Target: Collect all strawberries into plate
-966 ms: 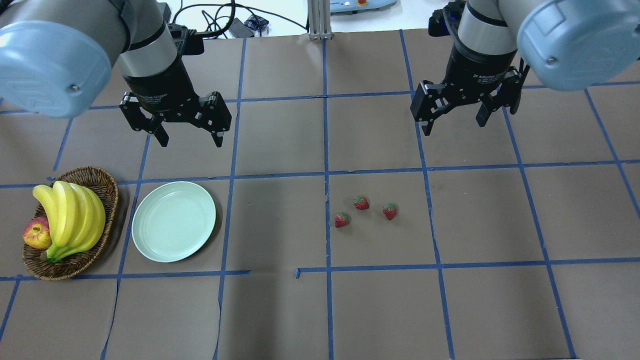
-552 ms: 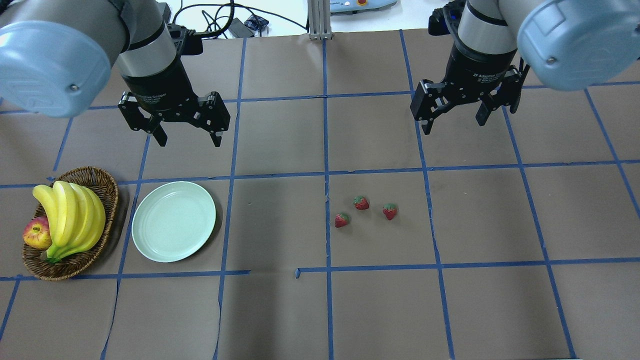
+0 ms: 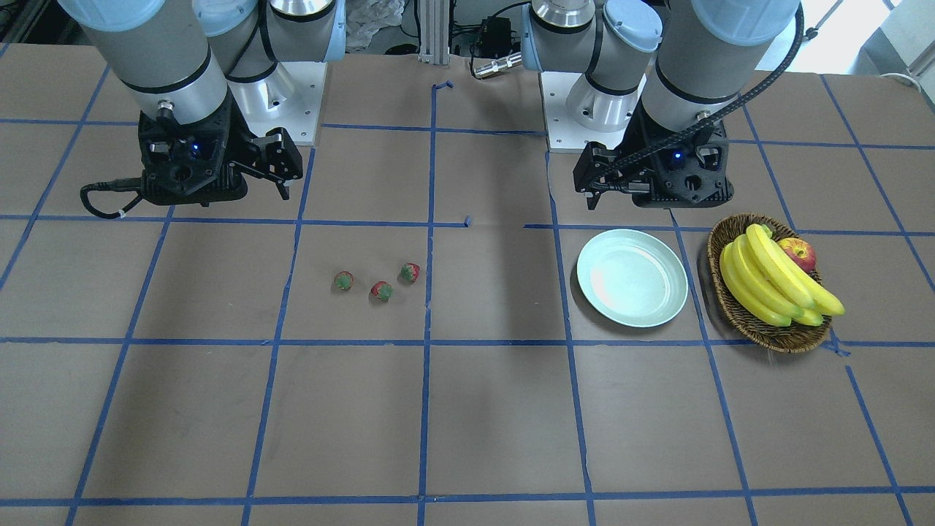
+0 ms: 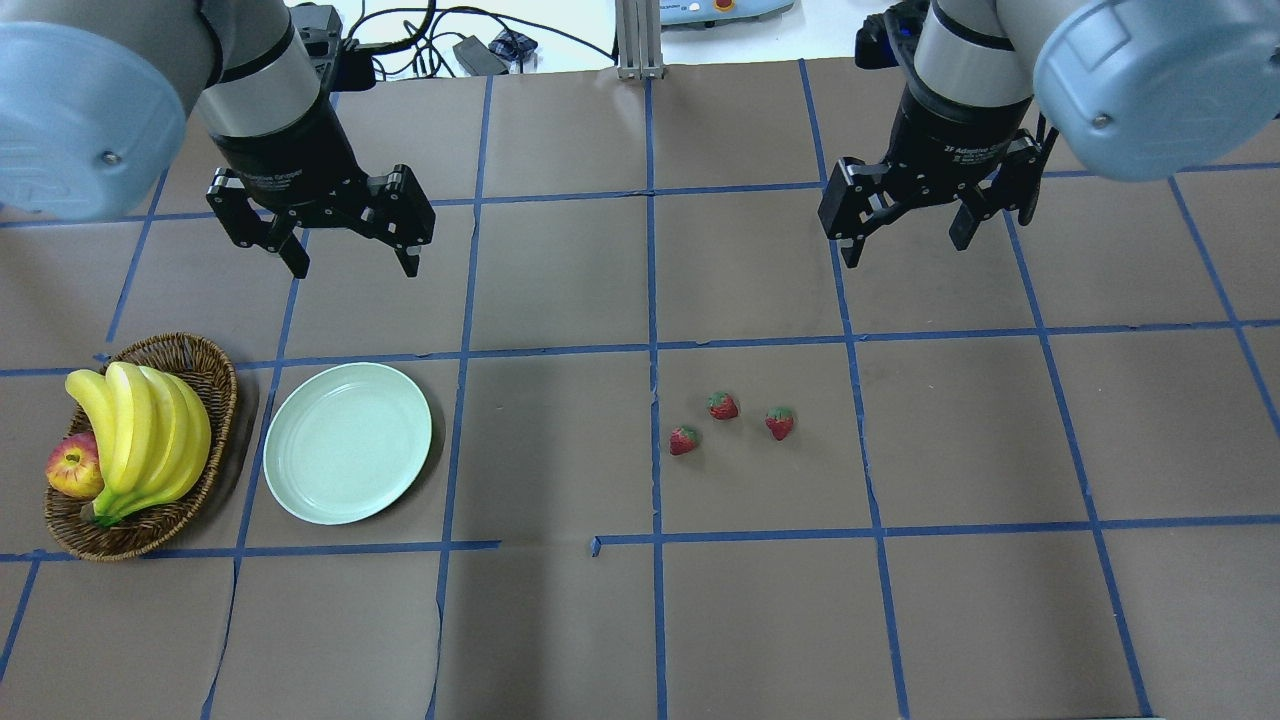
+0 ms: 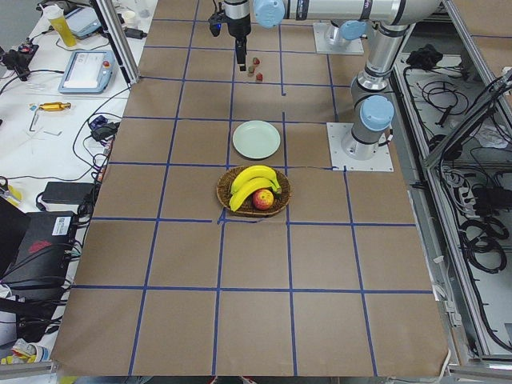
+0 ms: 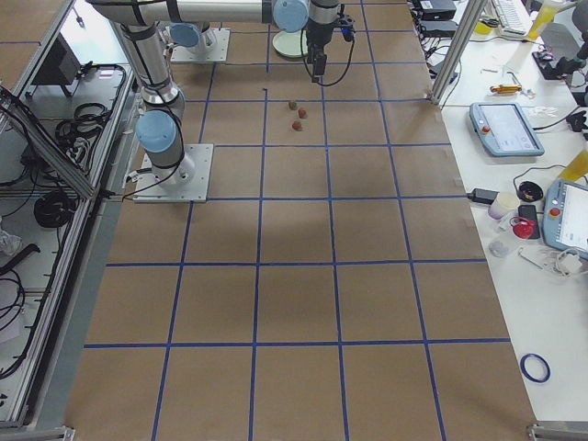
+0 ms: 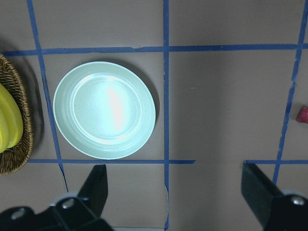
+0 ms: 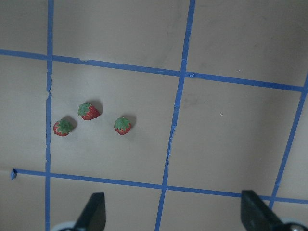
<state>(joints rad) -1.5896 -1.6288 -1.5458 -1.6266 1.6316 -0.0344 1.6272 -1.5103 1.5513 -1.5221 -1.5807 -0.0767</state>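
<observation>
Three small red strawberries [image 4: 684, 440] [image 4: 723, 406] [image 4: 780, 423] lie loose on the brown table right of centre. They also show in the right wrist view [image 8: 89, 111]. The pale mint-green plate [image 4: 347, 443] sits empty at the left, next to the basket, and shows left of centre in the left wrist view [image 7: 104, 109]. My left gripper [image 4: 355, 265] is open and empty, hovering behind the plate. My right gripper [image 4: 907, 250] is open and empty, hovering behind and to the right of the strawberries.
A brown wicker basket [image 4: 225, 380] holding bananas [image 4: 140, 430] and a red-yellow apple [image 4: 72, 468] stands left of the plate. Blue tape lines grid the table. Cables and a metal post [image 4: 640, 40] lie along the far edge.
My left gripper has moved left and toward the far edge, still open. My right gripper has barely shifted. Strawberries and plate have not moved.
</observation>
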